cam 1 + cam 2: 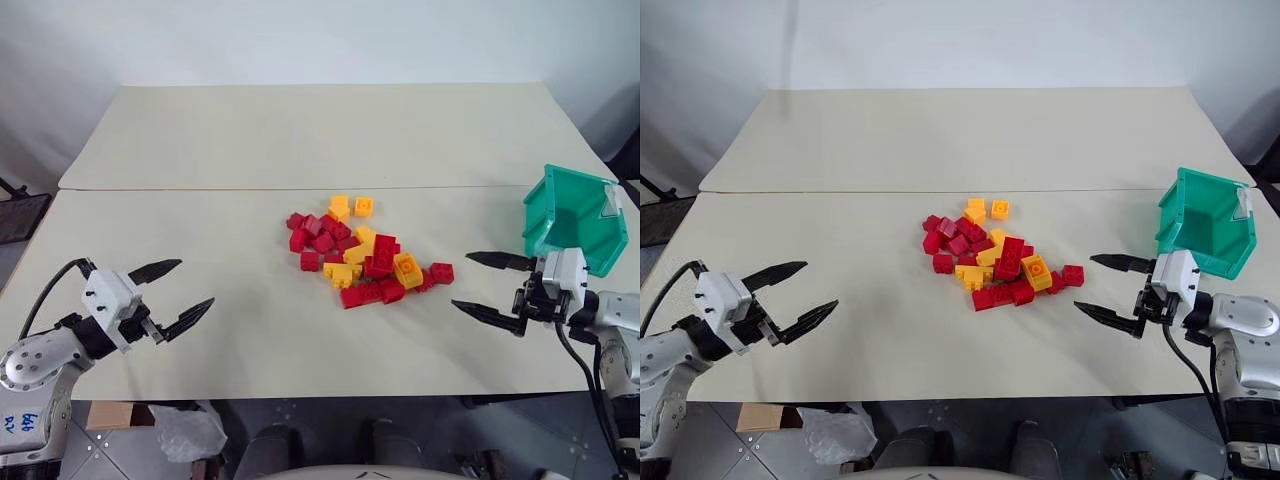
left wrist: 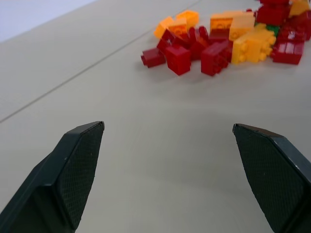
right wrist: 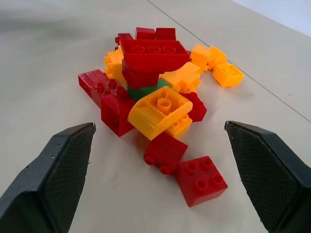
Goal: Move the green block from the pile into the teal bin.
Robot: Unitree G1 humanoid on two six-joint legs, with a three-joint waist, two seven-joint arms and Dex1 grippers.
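The pile [image 1: 360, 255] of red and yellow bricks lies in the middle of the table. In the right wrist view, a sliver of the green block [image 3: 146, 91] peeks out low in the heap, wedged under a long red brick and beside a yellow one; it also shows as a small green patch [image 2: 273, 30] in the left wrist view. The teal bin [image 1: 575, 215] stands at the table's right edge. My right gripper [image 1: 460, 280] hovers open just right of the pile, pointing at it. Far to the left, my left gripper [image 1: 196, 283] is open and holds nothing.
The beige table [image 1: 250, 150] is two tops joined by a seam running across behind the pile. A red brick [image 3: 200, 180] at the pile's near right side touches the one next to it. A crumpled plastic bag [image 1: 185, 430] lies on the floor below the front edge.
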